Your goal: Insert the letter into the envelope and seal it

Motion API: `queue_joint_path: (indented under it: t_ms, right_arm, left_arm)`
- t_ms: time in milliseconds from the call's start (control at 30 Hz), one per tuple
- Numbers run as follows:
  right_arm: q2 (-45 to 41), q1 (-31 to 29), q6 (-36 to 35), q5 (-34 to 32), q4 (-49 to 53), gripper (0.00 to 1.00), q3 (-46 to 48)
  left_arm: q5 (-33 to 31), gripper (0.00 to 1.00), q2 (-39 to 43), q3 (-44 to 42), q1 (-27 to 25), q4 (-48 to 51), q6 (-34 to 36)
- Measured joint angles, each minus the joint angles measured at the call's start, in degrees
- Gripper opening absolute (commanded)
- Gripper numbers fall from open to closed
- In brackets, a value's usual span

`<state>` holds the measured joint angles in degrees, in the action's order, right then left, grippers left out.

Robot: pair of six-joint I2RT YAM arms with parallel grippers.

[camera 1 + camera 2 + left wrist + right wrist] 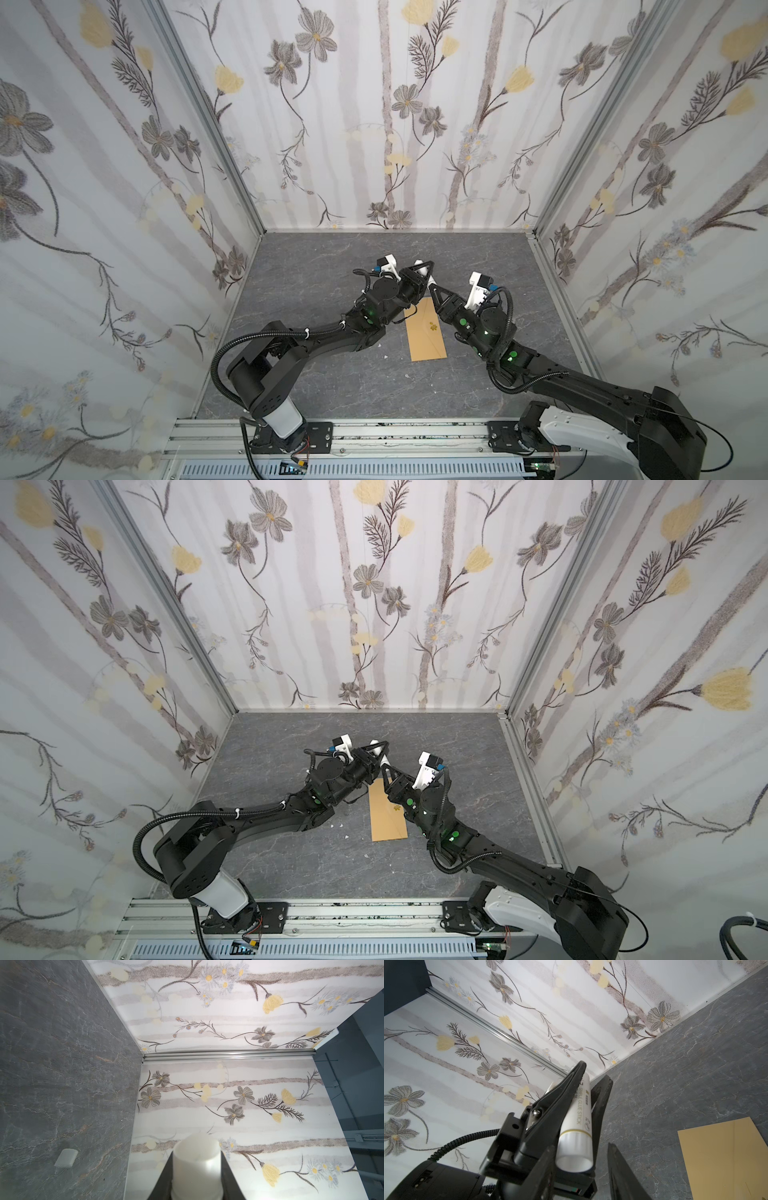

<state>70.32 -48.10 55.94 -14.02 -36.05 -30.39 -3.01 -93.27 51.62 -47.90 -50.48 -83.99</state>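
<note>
Envelope (428,332) flat, mid-frame; letter unseen, prob. inside. L gripper (197,1155) clamps glue stick (577,1122); R gripper (580,1157) part-open astride its end, no grip yet. To do: glue flap, seal.

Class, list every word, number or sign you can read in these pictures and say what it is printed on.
"SIMPLE GLUE STICK": along the white glue stick.
"21 g": same tube, near its gold band.
Smaller print further up the tube: too blurred to read.
On the envelope: no text visible.
</note>
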Motion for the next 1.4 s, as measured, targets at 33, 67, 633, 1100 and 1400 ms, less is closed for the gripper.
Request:
queue_joint_path:
  t_ms: [33, 67, 633, 1100, 1400]
  right_arm:
    - [0.2, 0.0, 0.1, 0.1, -0.3, 0.34, -0.1]
    - [0.3, 0.1, 0.2, 0.2, -0.4, 0.32, -0.1]
    - [1.4, 0.5, 0.2, 0.8, 0.7, 0.16, -1.8]
    - [1.7, -2.3, -14.3, -5.6, 22.3, 0.11, -12.2]
    - [5.2, -8.0, -30.5, -17.9, 34.9, 0.10, -19.9]
  left_arm:
    - [-0.1, 0.00, 0.0, -0.1, 0.0, -0.1, 0.0]
    - [-0.3, 0.00, 0.0, -0.2, 0.0, -0.1, 0.0]
    - [-1.9, 0.00, -0.5, -0.3, 0.0, -1.5, -1.1]
    - [-0.4, 0.00, -1.7, -0.3, 0.2, -1.6, -3.8]
    - [2.3, 0.00, -1.7, -0.2, 0.4, -1.1, -5.2]
